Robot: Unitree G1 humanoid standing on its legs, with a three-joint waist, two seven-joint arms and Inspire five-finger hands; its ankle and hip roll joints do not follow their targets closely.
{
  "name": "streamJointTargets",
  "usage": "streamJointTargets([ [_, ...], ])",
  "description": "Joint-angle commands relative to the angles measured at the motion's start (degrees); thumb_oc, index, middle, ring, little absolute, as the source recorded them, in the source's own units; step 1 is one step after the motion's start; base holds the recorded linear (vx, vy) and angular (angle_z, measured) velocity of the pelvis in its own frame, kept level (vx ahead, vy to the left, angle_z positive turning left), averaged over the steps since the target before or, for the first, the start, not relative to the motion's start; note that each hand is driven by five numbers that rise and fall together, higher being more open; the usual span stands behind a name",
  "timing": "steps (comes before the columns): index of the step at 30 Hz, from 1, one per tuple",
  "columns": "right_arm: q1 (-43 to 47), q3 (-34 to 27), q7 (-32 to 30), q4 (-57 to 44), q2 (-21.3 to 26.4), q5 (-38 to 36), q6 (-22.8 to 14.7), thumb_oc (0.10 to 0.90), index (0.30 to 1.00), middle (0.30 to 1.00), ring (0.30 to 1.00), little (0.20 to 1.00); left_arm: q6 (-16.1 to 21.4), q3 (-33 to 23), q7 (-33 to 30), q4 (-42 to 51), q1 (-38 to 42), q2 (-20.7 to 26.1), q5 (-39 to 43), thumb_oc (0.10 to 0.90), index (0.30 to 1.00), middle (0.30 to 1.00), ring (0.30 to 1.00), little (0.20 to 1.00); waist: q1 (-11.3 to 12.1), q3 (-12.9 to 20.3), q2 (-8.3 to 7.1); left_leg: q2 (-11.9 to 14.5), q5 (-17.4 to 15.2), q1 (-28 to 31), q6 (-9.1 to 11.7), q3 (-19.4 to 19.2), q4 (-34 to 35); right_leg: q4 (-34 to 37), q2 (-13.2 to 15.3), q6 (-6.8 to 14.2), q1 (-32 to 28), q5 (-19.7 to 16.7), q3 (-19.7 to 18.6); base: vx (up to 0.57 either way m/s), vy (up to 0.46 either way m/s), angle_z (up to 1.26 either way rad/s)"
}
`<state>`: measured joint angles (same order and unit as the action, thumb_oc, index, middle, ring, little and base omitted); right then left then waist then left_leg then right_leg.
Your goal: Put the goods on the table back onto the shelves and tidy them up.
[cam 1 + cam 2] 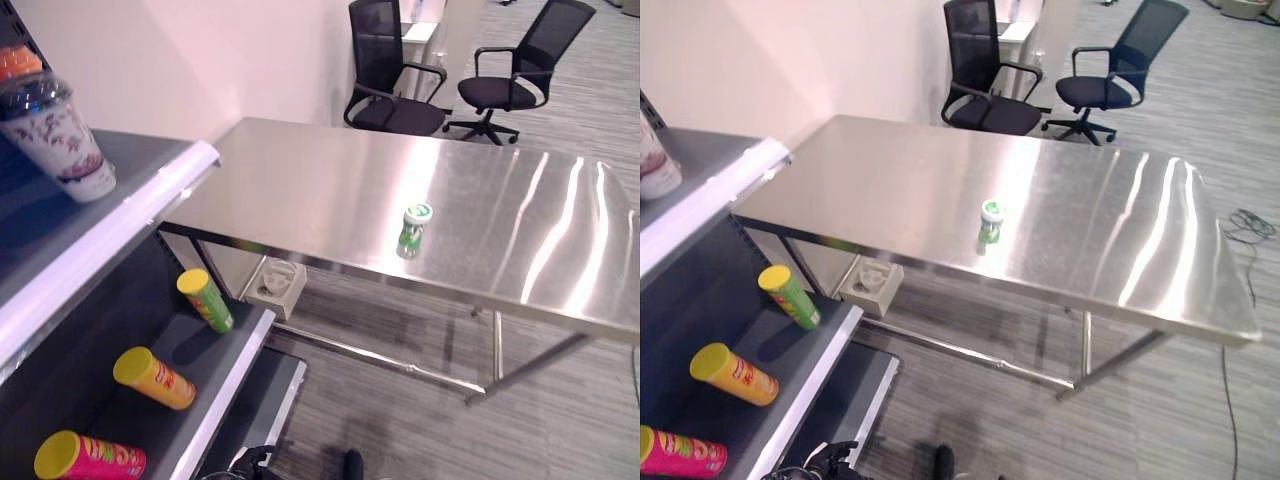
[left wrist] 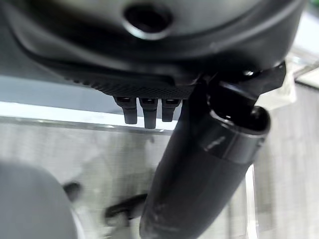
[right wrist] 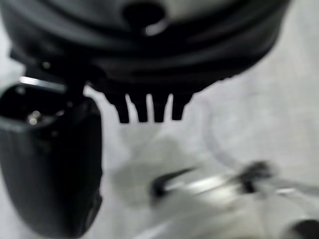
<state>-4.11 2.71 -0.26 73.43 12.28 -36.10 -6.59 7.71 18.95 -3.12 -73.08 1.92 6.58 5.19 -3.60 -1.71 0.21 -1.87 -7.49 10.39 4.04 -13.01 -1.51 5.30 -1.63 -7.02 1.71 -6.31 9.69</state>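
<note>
A small green jar with a white lid (image 1: 412,229) stands upright near the front edge of the steel table (image 1: 300,180). The dark shelf unit (image 1: 60,230) stands at the left. A lidded patterned cup (image 1: 60,135) sits on its upper board. On its lower board (image 1: 205,345) stand a green tube (image 1: 206,300), a yellow-orange tube (image 1: 153,378) and a pink tube (image 1: 90,457). My left hand (image 2: 149,59) hangs over the floor with straight fingers (image 2: 144,112) and holds nothing. My right hand (image 3: 149,55) hangs the same way, its thumb (image 3: 50,164) apart from the fingers.
Two black office chairs (image 1: 390,70) (image 1: 515,70) stand behind the table. A white box (image 1: 277,285) sits under the table by its left leg. An orange item (image 1: 18,60) shows at the shelf's top left. Grey carpet lies in front of the table.
</note>
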Motion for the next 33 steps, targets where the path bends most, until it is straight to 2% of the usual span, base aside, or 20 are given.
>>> streamJointTargets([
  [1, -0.5, -0.7, -1.1, 3.8, -0.5, -0.7, -0.2, 0.8, 0.9, 0.9, 0.9, 0.9, 1.6, 1.3, -0.3, -2.2, 2.4, -1.1, 1.2, 0.8, 0.9, 0.9, 0.9, 0.9, -1.8, -0.5, 0.01, 2.2, 4.6, -4.5, -1.7, -0.3, 6.5, -4.3, 3.4, 13.6, 1.8, 3.8, 1.6, 0.02, 0.0, -0.19],
  [3, -1.2, -0.5, -1.0, 3.4, -0.4, -0.1, -0.5, 0.8, 0.9, 0.9, 0.9, 0.9, 1.7, 2.1, 0.0, -2.1, 1.8, -1.3, 0.0, 0.8, 0.9, 0.9, 0.9, 0.9, -2.0, 0.3, 0.38, 2.2, 3.8, -4.2, -1.7, -1.1, 6.5, -4.2, 3.4, 13.7, 1.4, 4.0, 1.6, 0.05, 0.005, -0.34],
  [7, -0.8, 0.2, -1.3, 2.3, -0.1, 1.8, -0.6, 0.8, 0.9, 0.9, 0.9, 0.9, 1.3, 1.6, 0.3, -2.9, 1.3, -1.1, -0.3, 0.8, 0.9, 0.9, 0.9, 0.9, -2.6, -0.4, 1.13, 2.3, 4.0, -4.1, -1.9, -1.5, 6.5, -7.4, 3.2, 13.3, 2.5, 5.2, 0.7, 0.02, -0.007, -0.44],
  [11, -0.7, 0.0, -1.8, 1.6, 0.1, 1.9, -0.9, 0.8, 0.9, 0.9, 0.9, 0.9, 1.0, -0.5, 0.2, -4.5, 1.2, -1.0, 0.3, 0.8, 0.9, 0.9, 0.9, 0.9, -2.7, -0.4, 1.27, 2.3, 4.5, -3.4, -1.5, -2.0, 6.5, -5.6, 2.8, 12.8, 1.2, 5.5, -1.2, 0.04, -0.011, -0.08],
  [13, -0.7, 0.1, -1.8, 0.5, 0.4, 2.0, -1.2, 0.8, 0.9, 0.9, 0.9, 0.9, 1.1, -0.4, -0.1, -4.4, 1.6, -0.8, -0.2, 0.8, 0.9, 0.9, 0.9, 0.9, -2.8, -0.4, 0.8, 2.3, 4.5, -3.2, -1.3, -2.5, 5.6, -4.4, 2.7, 12.8, 0.4, 5.1, -1.5, 0.0, 0.0, 0.0],
  [15, -0.6, 0.4, -2.0, -0.4, 0.9, 2.5, -1.4, 0.8, 0.9, 0.9, 0.9, 0.9, 1.3, 0.4, -0.5, -3.7, 2.4, -0.7, -0.4, 0.8, 0.9, 0.9, 0.9, 0.9, -2.9, -0.7, -0.04, 2.1, 4.7, -5.9, -0.9, -2.7, 1.7, -3.7, 3.4, 12.9, -0.2, 4.9, -1.1, -0.06, 0.0, -0.02],
  [16, 0.1, 0.2, -2.8, -1.6, 2.2, 2.3, -1.8, 0.8, 0.9, 0.9, 0.9, 0.9, 1.5, 2.0, -0.9, -1.8, 4.0, -0.7, 0.6, 0.8, 0.9, 0.9, 0.9, 0.9, -2.1, -2.2, -0.84, 1.1, 5.9, -10.6, -0.8, 0.1, 0.3, -4.3, 3.9, 13.0, 0.7, 4.5, -1.1, -0.12, 0.028, 0.05],
  [18, -0.4, 0.0, -3.1, -2.8, 2.2, 2.4, -1.9, 0.8, 0.9, 0.9, 0.9, 0.9, 1.4, 2.1, -0.9, -1.4, 4.1, -0.9, 0.5, 0.8, 0.9, 0.9, 0.9, 0.9, -2.4, -2.0, -0.72, 0.6, 5.5, -10.6, -1.3, 0.8, 1.2, -4.5, 3.8, 12.9, 0.9, 4.7, -1.0, -0.06, 0.051, 0.07],
  [19, -1.5, -0.3, -3.5, -5.5, 2.2, 3.0, -2.3, 0.8, 0.9, 0.9, 0.9, 0.9, 1.4, 2.2, -1.0, -1.4, 3.7, -1.1, -0.3, 0.8, 0.9, 0.9, 0.9, 0.9, -3.2, -1.4, -0.15, 0.4, 5.1, -8.8, -2.4, -0.3, 3.7, -5.1, 2.9, 12.9, 1.5, 5.0, -1.3, 0.0, 0.056, -0.04],
  [20, -1.5, -0.3, -3.5, -5.6, 2.2, 3.0, -2.3, 0.8, 0.9, 0.9, 0.9, 0.9, 1.4, 2.2, -1.0, -1.4, 3.6, -1.1, -0.3, 0.8, 0.9, 0.9, 0.9, 0.9, -3.2, -1.4, -0.14, 0.4, 5.1, -8.7, -2.4, -0.4, 3.8, -5.2, 2.9, 12.9, 1.5, 5.0, -1.3, -0.01, 0.07, -0.09],
  [22, -2.5, -2.0, -4.4, -12.0, 2.5, 2.3, -3.2, 0.8, 0.9, 0.9, 0.9, 0.9, 1.0, 0.0, -1.0, -1.9, 3.1, -0.5, 0.9, 0.8, 0.9, 0.9, 0.9, 0.9, -4.1, -2.0, 0.38, 1.0, 5.7, -7.8, -3.0, -2.5, 6.5, -11.3, 2.7, 13.6, 5.0, 5.8, -0.8, -0.06, 0.051, -0.24],
  [23, -2.6, -2.0, -4.4, -12.0, 2.5, 2.3, -3.2, 0.8, 0.9, 0.9, 0.9, 0.9, 1.0, 0.0, -1.0, -1.9, 3.1, -0.5, 0.9, 0.8, 0.9, 0.9, 0.9, 0.9, -4.1, -2.0, 0.37, 1.0, 5.7, -7.8, -3.0, -2.5, 6.5, -11.5, 2.8, 13.6, 5.2, 5.9, -0.9, -0.07, 0.053, -0.63],
  [24, -3.0, -2.6, -4.8, -14.6, 2.8, 2.3, -3.6, 0.8, 0.9, 0.9, 0.9, 0.9, 0.8, -1.0, -1.0, -2.6, 2.6, -0.3, 1.0, 0.8, 0.9, 0.9, 0.9, 0.9, -4.3, -2.4, 0.43, 1.4, 5.6, -7.5, -2.9, -3.4, 6.5, -13.9, 3.3, 13.9, 6.5, 6.1, -0.4, -0.06, 0.027, -0.52],
  [25, -4.2, -5.0, -6.6, -21.0, 3.8, 3.5, -4.4, 0.8, 0.9, 0.9, 0.9, 0.9, 0.5, -2.5, -1.2, -2.1, 2.2, -0.1, 1.3, 0.8, 0.9, 0.9, 0.9, 0.9, -4.6, -3.4, 0.53, 2.1, 4.9, -6.5, -3.0, -4.8, 6.5, -17.0, 5.4, 14.9, 8.3, 6.0, 1.4, -0.06, 0.026, -0.42],
  [26, -4.3, -5.0, -6.6, -21.2, 3.7, 3.5, -4.4, 0.8, 0.9, 0.9, 0.9, 0.9, 0.5, -2.5, -1.2, -2.1, 2.2, 0.0, 1.3, 0.8, 0.9, 0.9, 0.9, 0.9, -4.6, -3.2, 0.51, 2.1, 5.0, -6.6, -3.1, -4.9, 6.5, -17.0, 5.5, 14.9, 8.4, 5.9, 1.3, -0.04, -0.009, -0.2],
  [28, -6.9, -9.3, -8.6, -30.0, 4.7, 4.5, -5.8, 0.8, 0.9, 0.9, 0.9, 0.9, 0.6, -3.8, -1.1, -0.9, 1.6, 0.5, 1.4, 0.8, 0.9, 0.9, 0.9, 0.9, -4.7, -3.4, 0.94, 2.9, 4.4, -5.7, -3.1, -5.5, 6.5, -16.5, 9.4, 15.5, 8.4, 4.8, 2.4, 0.02, -0.079, -0.25],
  [30, -8.0, -10.8, -9.4, -33.9, 5.1, 5.4, -6.2, 0.8, 0.9, 0.9, 0.9, 0.9, 0.5, -4.3, -1.2, -0.8, 1.9, 0.7, 1.9, 0.8, 0.9, 0.9, 0.9, 0.9, -5.2, -3.3, 1.03, 3.1, 4.2, -5.8, -3.0, -4.8, 6.5, -15.3, 10.5, 16.1, 8.9, 3.8, 0.8, 0.05, -0.091, -0.28],
  [31, -9.4, -13.1, -11.1, -39.2, 5.7, 8.9, -6.5, 0.8, 0.9, 0.9, 0.9, 0.9, 0.5, -5.6, -1.3, -0.4, 2.5, 1.0, 1.8, 0.8, 0.9, 0.9, 0.9, 0.9, -6.0, -3.3, 0.98, 3.1, 3.4, -4.9, -2.9, -3.6, 6.5, -12.2, 12.9, 17.2, 8.5, 1.7, -3.1, 0.05, -0.069, -0.06],
  [32, -9.4, -13.1, -11.2, -39.3, 5.6, 8.9, -6.4, 0.8, 0.9, 0.9, 0.9, 0.9, 0.5, -5.6, -1.3, -0.4, 2.5, 1.0, 1.8, 0.8, 0.9, 0.9, 0.9, 0.9, -5.9, -3.1, 0.92, 3.0, 3.6, -5.1, -2.9, -3.7, 6.5, -12.0, 13.0, 17.2, 8.6, 1.5, -3.1, 0.08, -0.11, 0.03],
  [33, -9.8, -14.0, -11.9, -42.3, 5.9, 11.1, -6.2, 0.8, 0.9, 0.9, 0.9, 0.9, 0.5, -6.1, -1.4, 0.0, 2.7, 1.1, 1.6, 0.8, 0.9, 0.9, 0.9, 0.9, -6.2, -3.0, 0.81, 3.1, 3.3, -4.7, -2.8, -3.2, 6.5, -10.5, 14.4, 17.6, 8.9, 0.1, -5.0, 0.07, -0.105, 0.07],
])
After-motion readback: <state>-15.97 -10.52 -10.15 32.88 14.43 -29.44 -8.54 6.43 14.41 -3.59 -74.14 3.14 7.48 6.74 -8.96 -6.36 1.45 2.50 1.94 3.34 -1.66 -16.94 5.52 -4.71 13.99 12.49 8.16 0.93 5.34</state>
